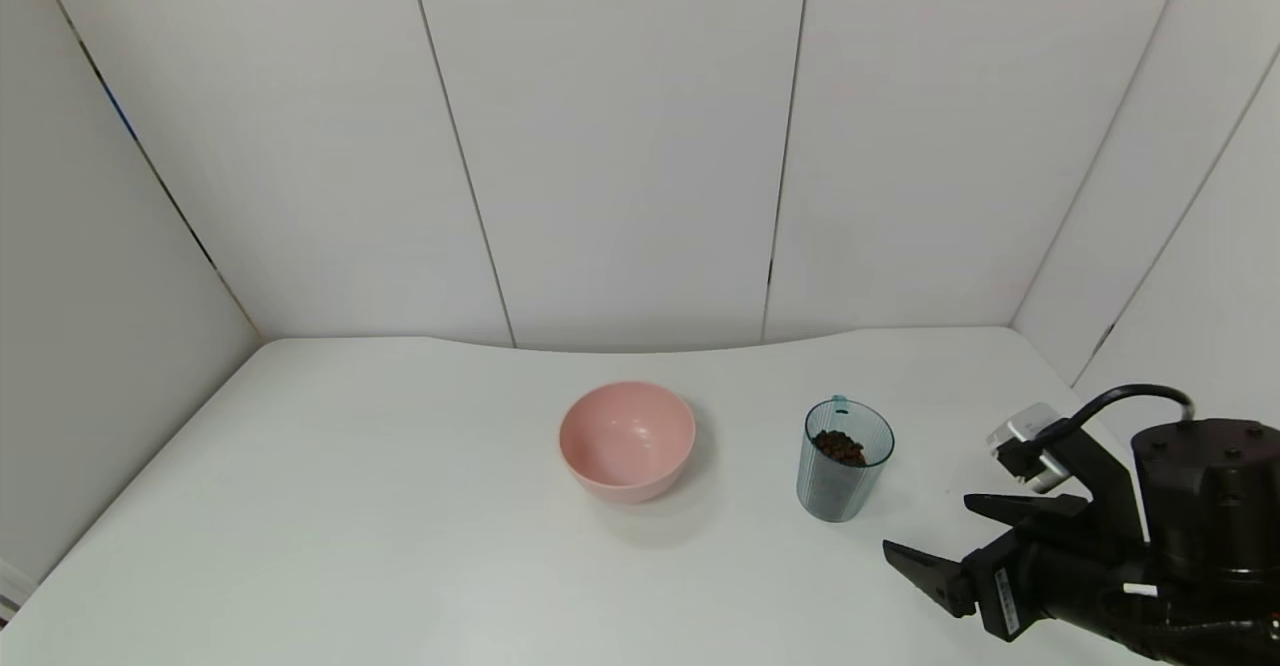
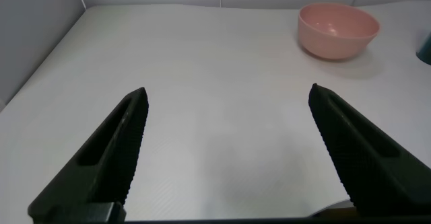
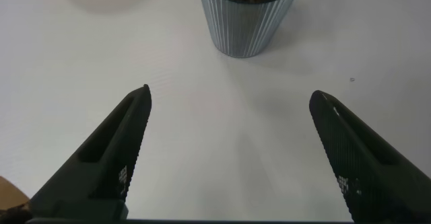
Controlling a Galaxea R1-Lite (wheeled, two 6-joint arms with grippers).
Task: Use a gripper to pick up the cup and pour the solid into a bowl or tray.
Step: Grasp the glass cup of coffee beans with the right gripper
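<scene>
The ribbed blue-grey cup point(image 1: 843, 460) stands upright on the white table, right of centre, with dark brown pellets point(image 1: 839, 447) heaped inside. The pale pink bowl point(image 1: 627, 439) sits to its left and looks empty. My right gripper point(image 1: 927, 530) is open and empty, low over the table just right of and nearer than the cup, fingertips pointing toward it. In the right wrist view the cup point(image 3: 248, 19) stands ahead of the open gripper point(image 3: 229, 95). My left gripper point(image 2: 227, 91) is open and empty over bare table, with the bowl point(image 2: 338, 29) far off; it is out of the head view.
The white table point(image 1: 400, 526) is closed in by white wall panels at the back and on both sides. The cup's small handle point(image 1: 839, 404) points toward the back wall. A strip of the cup point(image 2: 425, 46) shows at the edge of the left wrist view.
</scene>
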